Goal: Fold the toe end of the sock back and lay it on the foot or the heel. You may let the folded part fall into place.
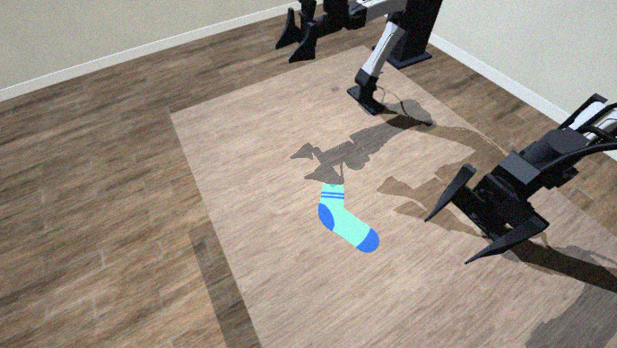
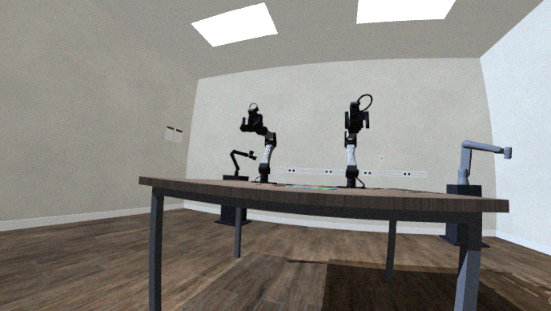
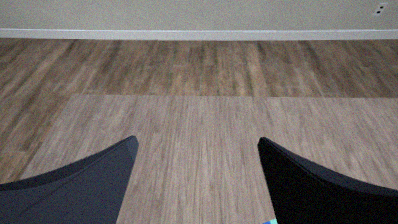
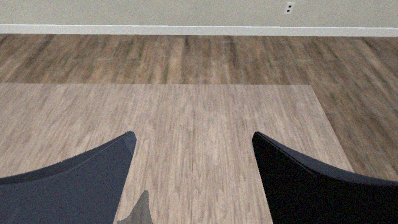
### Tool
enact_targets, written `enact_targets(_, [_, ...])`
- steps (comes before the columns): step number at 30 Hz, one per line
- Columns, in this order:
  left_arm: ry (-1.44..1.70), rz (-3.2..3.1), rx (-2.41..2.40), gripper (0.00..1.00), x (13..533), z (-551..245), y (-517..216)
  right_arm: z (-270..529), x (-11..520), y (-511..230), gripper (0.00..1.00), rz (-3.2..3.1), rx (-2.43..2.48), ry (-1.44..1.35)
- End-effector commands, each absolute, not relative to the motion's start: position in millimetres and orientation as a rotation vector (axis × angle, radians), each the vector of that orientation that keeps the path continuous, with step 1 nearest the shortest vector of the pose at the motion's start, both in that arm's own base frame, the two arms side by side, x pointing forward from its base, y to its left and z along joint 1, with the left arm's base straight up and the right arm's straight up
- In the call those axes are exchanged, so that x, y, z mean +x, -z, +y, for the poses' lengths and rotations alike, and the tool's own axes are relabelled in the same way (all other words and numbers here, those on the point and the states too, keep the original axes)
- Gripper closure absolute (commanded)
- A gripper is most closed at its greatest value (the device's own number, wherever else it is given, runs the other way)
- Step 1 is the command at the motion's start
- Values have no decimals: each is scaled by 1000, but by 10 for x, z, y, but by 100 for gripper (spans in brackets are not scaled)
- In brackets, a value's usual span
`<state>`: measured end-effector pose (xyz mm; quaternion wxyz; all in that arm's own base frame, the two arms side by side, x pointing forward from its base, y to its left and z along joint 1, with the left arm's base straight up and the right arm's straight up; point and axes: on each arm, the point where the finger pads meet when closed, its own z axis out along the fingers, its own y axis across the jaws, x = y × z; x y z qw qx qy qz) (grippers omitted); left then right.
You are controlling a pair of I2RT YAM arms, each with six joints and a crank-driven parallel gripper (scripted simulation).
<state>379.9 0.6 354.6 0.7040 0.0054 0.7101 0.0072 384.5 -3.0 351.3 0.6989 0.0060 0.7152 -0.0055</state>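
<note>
A mint sock (image 1: pixel 351 225) (image 3: pixel 273 221) lies flat and unfolded on the table (image 1: pixel 278 251); it shows as a thin strip in the exterior view. In the top view its blue toe (image 1: pixel 369 241) points to the lower right, its blue heel (image 1: pixel 325 216) is at the left bend, and its striped cuff is at the top. My left gripper (image 1: pixel 446 241) (image 3: pixel 198 139) is open and empty, raised above the table on the toe's side. My right gripper (image 1: pixel 283 55) (image 4: pixel 194 134) is open and empty, raised high beyond the cuff. Neither touches the sock.
The two arm bases stand along the table's back edge, one base (image 1: pixel 368 96) beyond the cuff. Arm shadows fall across the table, one reaching the cuff. In the exterior view a grey arm (image 2: pixel 465 160) and a small black arm (image 2: pixel 236 162) stand on pedestals behind the table.
</note>
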Motion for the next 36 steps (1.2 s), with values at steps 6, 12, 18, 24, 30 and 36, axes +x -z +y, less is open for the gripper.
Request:
enact_targets(6, [-15, 1560, 12, 0, 3790, 4, -3621, -33, 3838, -3564, 0, 1581, 13, 14])
enact_targets(12, [-15, 1560, 12, 0, 3790, 4, -3621, -33, 3838, -3564, 0, 1581, 13, 14])
enact_targets(18, [-15, 1560, 12, 0, 3790, 4, -3621, -33, 3838, -3564, 0, 1581, 13, 14])
enact_targets(24, [-19, 1657, -29, 66, 3764, 2, -3423, 237, 3979, -3695, 0, 1517, -92, -75])
enact_targets(30, [-7, 1863, -84, 66, 3680, -98, -2969, 909, 4266, -3637, 0, 1445, -316, -279])
enact_targets(36, [13, 2057, -130, 66, 3602, -236, -2562, 1573, 4409, -3408, 0, 1387, -519, -472])
